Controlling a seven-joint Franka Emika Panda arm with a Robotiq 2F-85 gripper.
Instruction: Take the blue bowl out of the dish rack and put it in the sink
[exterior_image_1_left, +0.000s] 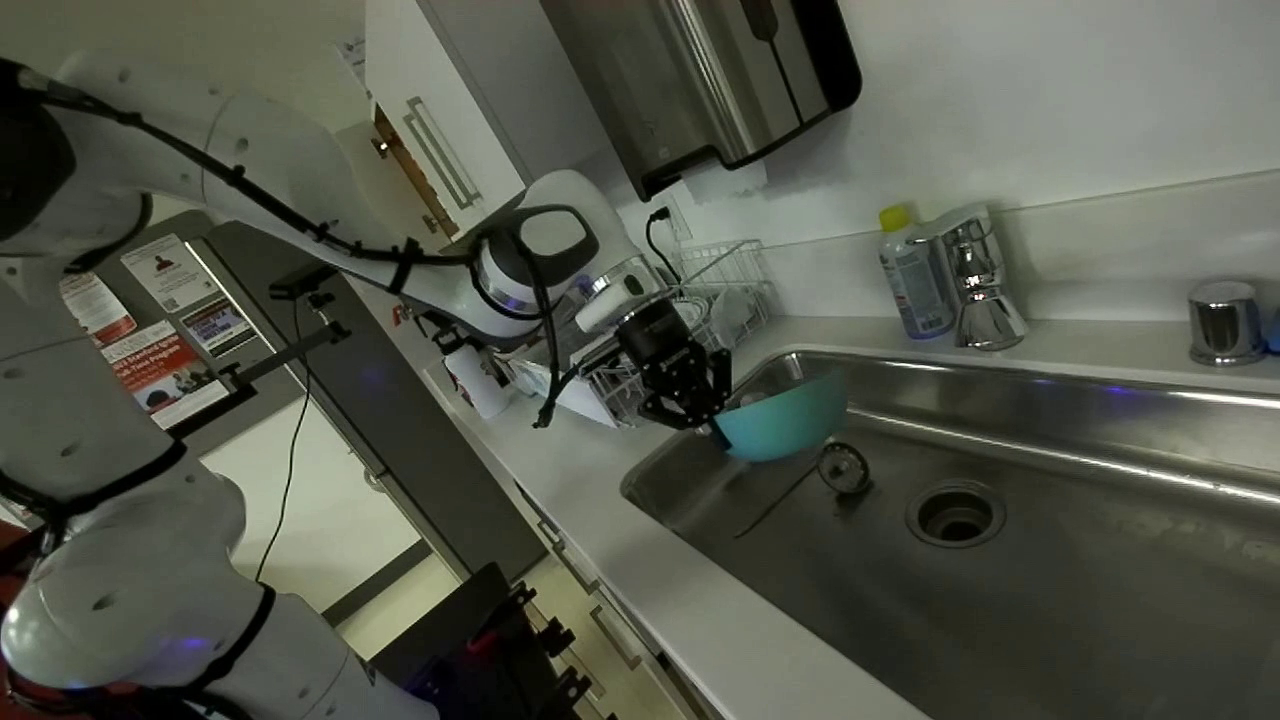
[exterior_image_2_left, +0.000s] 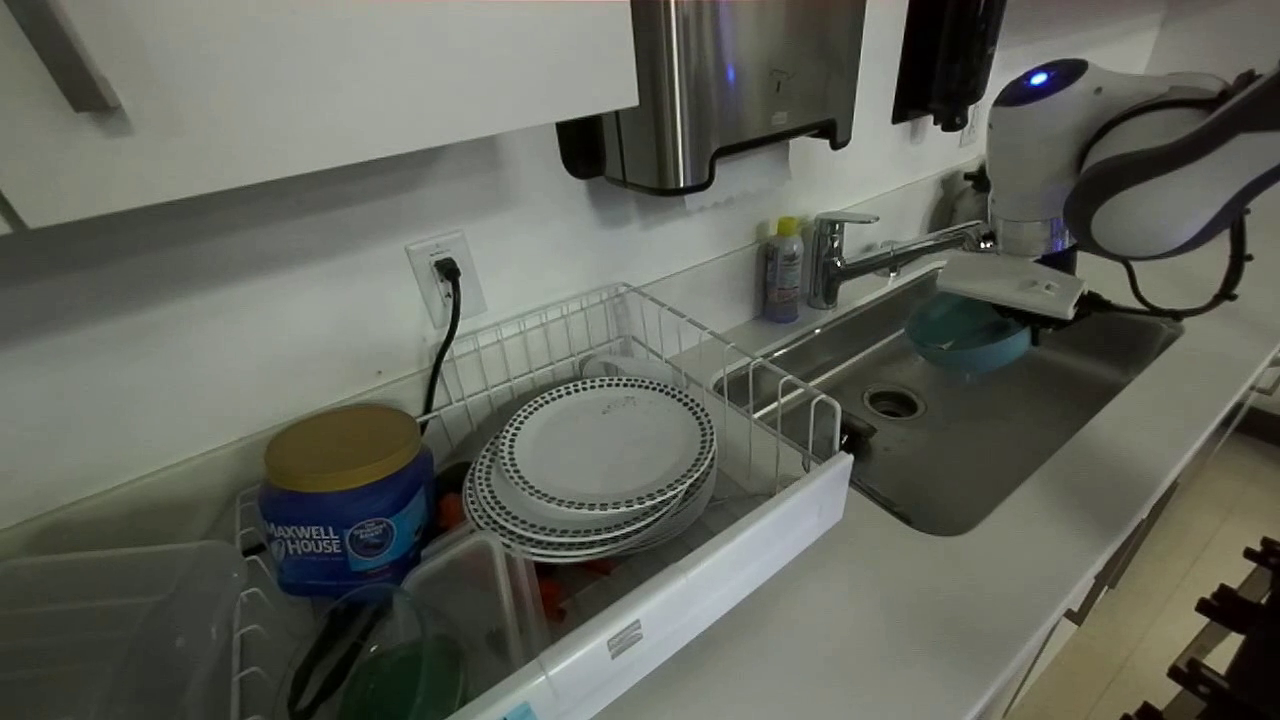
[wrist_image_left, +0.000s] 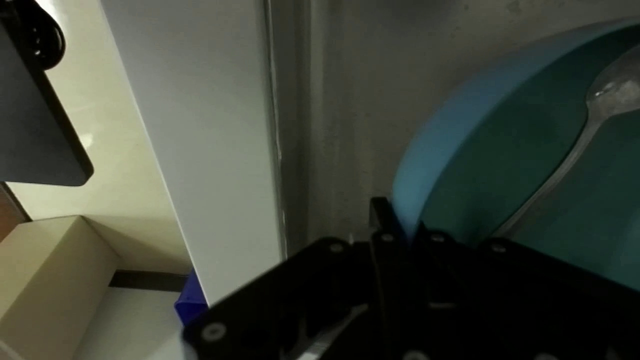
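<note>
Fingers (wrist_image_left: 384, 220): gripping the blue bowl (exterior_image_1_left: 785, 420) by one edge; off-centre weight may twist it.
Spoon (wrist_image_left: 614, 95): lying inside; tilt could slide it out.
Sink (exterior_image_1_left: 1100, 580): beneath blue bowl, gap unclear; early release risks a drop.

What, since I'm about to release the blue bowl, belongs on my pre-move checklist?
1. Grip: ok, gripper shut on the rim of the blue bowl.
2. Clear of the dish rack: ok, bowl apart from it.
3. Over the sink: ok, in both exterior views.
4. Bowl empty: not ok, a spoon lies inside.
5. Bowl set down: not ok, held above the sink floor.
6. Landing spot: cannot tell whether the round metal piece lies below.
</note>
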